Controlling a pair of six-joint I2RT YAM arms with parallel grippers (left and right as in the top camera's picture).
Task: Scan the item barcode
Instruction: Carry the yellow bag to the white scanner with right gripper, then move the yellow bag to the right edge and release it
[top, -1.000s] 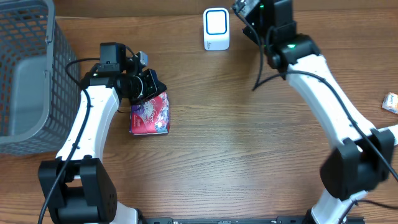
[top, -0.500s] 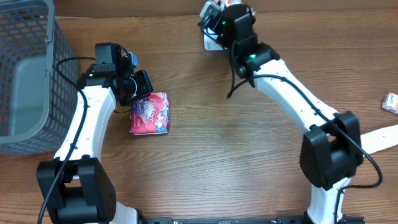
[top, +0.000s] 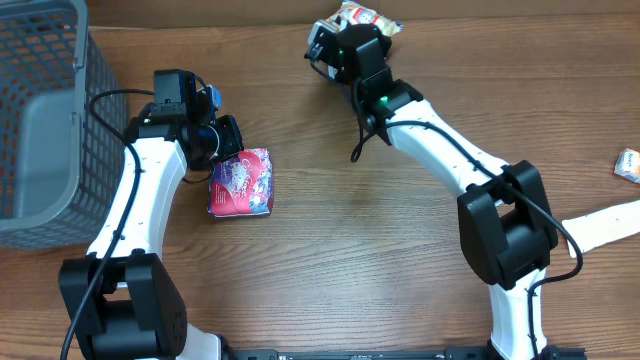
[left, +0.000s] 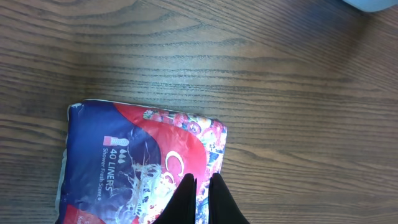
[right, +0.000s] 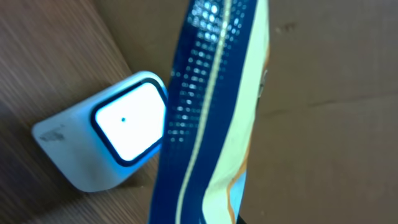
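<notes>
While the left gripper waits over the liner pack on the table, its fingers pressed together with nothing in them, the right gripper has swung across, squeezing the snack packet right beside the glowing scanner. The barcode can probably be read now.

A grey mesh basket stands at the left edge of the wooden bench. A blue and red pack of liners lies flat near it. A small orange and white packet lies at the far right edge.
</notes>
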